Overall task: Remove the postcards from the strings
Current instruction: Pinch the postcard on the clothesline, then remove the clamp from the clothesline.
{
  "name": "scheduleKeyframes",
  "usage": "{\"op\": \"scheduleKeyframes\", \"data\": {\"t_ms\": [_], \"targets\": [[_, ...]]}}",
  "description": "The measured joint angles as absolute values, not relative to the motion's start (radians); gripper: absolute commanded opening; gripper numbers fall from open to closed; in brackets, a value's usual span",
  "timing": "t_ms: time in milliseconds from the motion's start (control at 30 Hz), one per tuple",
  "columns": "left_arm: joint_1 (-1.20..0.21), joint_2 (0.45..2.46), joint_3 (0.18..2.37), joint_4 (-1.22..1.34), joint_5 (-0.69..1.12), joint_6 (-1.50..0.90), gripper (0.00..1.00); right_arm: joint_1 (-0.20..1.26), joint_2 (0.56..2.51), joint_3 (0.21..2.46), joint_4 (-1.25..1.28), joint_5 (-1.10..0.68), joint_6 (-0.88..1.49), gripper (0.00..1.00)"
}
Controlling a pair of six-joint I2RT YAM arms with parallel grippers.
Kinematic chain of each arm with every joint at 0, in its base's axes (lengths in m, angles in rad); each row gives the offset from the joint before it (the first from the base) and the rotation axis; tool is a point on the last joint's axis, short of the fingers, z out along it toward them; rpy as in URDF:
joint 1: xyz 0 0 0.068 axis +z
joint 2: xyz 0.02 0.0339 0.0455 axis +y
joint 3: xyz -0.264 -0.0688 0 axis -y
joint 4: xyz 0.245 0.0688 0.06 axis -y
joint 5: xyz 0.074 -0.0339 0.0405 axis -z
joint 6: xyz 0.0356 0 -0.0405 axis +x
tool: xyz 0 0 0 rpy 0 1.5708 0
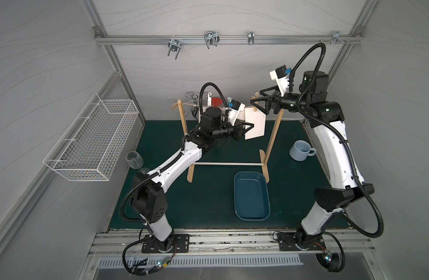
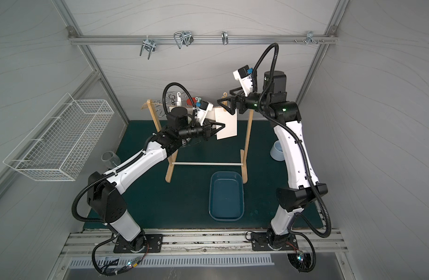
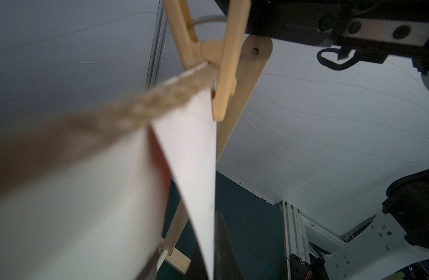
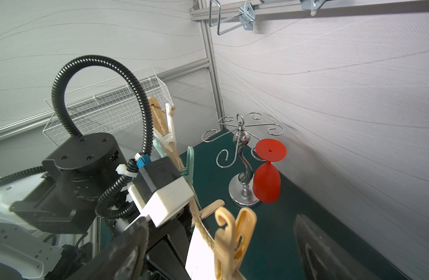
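left arm stretched level, left tool [image 1: 251, 126] clamped on postcard [image 1: 258, 129]; right tool [image 1: 256, 101] apart, astride peg [image 1: 256, 95]

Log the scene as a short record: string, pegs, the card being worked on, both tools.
string: stretched across the wooden rack
tan peg: clipped on the string, pinning the postcard
postcard: hangs from the string, pegged at a top corner
left tool: shut on the postcard's edge
right tool: open, jaws on either side of the tan peg
other pegs: white peg and teal peg, further along the string
blue tub: in front of the rack
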State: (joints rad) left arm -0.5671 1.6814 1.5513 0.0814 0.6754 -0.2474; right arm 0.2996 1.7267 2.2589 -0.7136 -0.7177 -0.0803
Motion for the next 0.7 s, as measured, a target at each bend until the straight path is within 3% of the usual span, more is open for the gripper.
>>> {"op": "scheduleKeyframes", "data": {"t_ms": [233, 700], "targets": [[-0.564, 1.681, 1.551, 0.082, 0.718, -0.247, 0.0, 0.303, 1.727, 2.259, -0.751, -0.716, -0.106, 0.9], [-0.563, 1.681, 1.541, 0.086, 0.749, -0.237, 0.0, 0.337, 1.75, 2.305, -0.798, -0.67, -0.127, 0.91]]}}
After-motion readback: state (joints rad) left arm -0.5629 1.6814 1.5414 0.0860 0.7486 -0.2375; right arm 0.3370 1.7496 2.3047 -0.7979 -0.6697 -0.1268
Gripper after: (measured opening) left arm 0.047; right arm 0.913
